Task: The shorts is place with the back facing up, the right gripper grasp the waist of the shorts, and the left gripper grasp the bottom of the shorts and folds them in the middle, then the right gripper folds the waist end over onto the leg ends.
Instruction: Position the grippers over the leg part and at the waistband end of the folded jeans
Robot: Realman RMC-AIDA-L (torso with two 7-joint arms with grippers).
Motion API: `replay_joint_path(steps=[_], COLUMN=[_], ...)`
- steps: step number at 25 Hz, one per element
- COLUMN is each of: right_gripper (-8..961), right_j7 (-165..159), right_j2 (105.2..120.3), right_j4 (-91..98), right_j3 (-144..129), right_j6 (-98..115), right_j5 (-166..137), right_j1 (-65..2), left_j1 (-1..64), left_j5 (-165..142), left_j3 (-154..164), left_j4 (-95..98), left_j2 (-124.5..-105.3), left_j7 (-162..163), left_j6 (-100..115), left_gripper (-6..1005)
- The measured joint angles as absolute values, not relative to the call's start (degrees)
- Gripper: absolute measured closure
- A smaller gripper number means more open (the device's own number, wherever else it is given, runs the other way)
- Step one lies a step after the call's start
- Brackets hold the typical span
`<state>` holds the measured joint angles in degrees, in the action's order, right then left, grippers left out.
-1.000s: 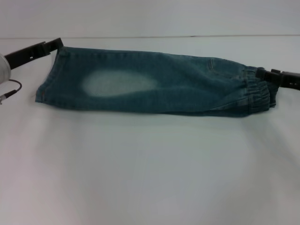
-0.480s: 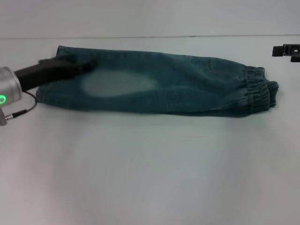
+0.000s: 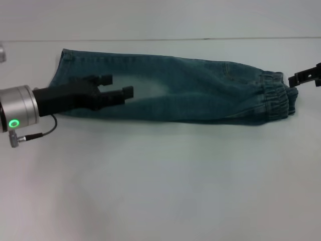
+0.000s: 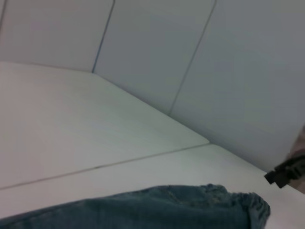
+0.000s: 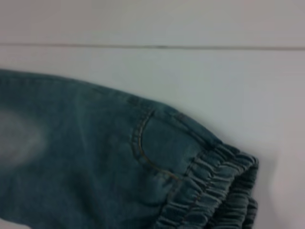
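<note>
Nearest me is bare white table (image 3: pixel 160 191), and just beyond it the shorts (image 3: pixel 200 93) lie flat in a long strip across the table, already doubled lengthwise, which I judge leaves only the end-over-end fold. My left gripper (image 3: pixel 116 89) hangs over the leg ends (image 3: pixel 62 85) on the left of the strip, its arm reaching in level from the left edge with the silver wrist and green light showing; the jaws stand released with a clear gap between the two fingers (image 3: pixel 105 79), holding nothing. I take it that it sits over the pale bleached patch (image 3: pixel 148 89) because its share of the work is finished. At the far right, the gathered waist (image 3: pixel 278 98) rests flat on the table, its elastic band and a pocket (image 5: pixel 162 148) plain in the right wrist view. My right gripper (image 3: pixel 305 76) sits just beside that waist at the frame's edge, apart from the cloth as far as I can judge; its jaws stand open. I'd want it to take the waist next.
</note>
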<state>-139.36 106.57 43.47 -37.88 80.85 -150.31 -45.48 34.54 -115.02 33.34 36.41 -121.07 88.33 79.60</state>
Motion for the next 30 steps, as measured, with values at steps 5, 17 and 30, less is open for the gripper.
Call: replay_joint_path(steps=[5,17,30], right_gripper=[22,43,67], right_j7=[-140.3,-139.7,-137.9], right_j2=[108.45,110.55,111.97], right_j4=[43.2,39.2,37.9], right_j3=[-39.0,-40.0,-40.1], right_j6=[77.8,70.4,70.0], right_j5=[-151.7,-151.8,-150.7], right_j1=[-45.6,-45.9,-46.9], left_j1=[34.5,34.3,34.0], left_j5=[-115.0,-114.5,-114.4], left_j3=[34.2,34.5,34.5], left_j4=[36.4,36.1,36.1], left_j2=[-121.56,-121.96,-122.74], left_j7=[88.3,88.3,87.4], left_j6=[79.7,81.2,80.7], left_gripper=[119,120,123])
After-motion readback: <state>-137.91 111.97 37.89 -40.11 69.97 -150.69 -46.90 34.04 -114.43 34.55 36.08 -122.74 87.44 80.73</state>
